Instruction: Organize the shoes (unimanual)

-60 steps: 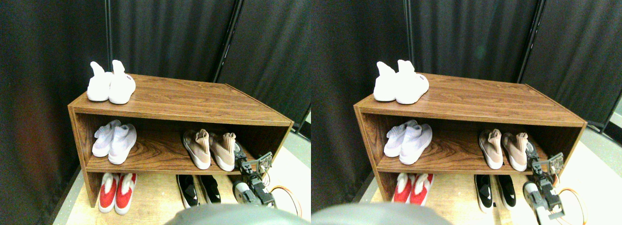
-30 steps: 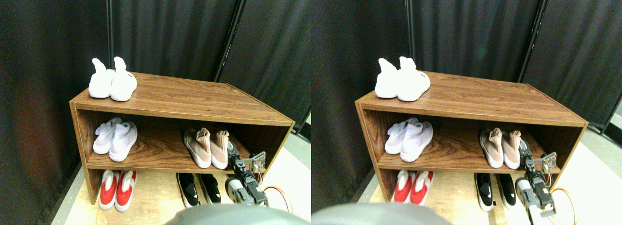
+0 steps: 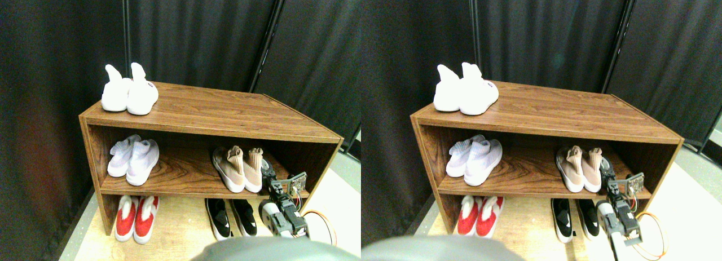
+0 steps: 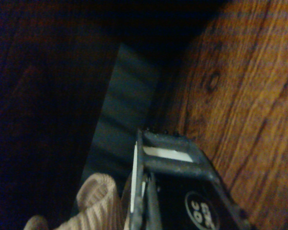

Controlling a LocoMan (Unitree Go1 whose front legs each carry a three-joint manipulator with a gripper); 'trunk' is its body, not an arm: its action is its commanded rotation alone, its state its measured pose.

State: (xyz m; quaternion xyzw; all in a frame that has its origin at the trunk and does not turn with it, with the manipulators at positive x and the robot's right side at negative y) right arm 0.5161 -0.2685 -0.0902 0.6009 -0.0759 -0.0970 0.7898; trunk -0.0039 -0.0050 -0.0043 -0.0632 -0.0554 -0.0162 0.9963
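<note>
Tan shoes together on the middle shelf, robot arm beside them

From where I stand, the right gripper reaches into the middle shelf of the wooden rack, right against the outer side of the tan shoes. I cannot tell whether it is clenched or released. Its own camera shows a ribbed tan collar beside the dark jaw. White shoes sit at the shelf's far end. Black shoes and red shoes rest on the floor below; another white pair stands on top.
</note>
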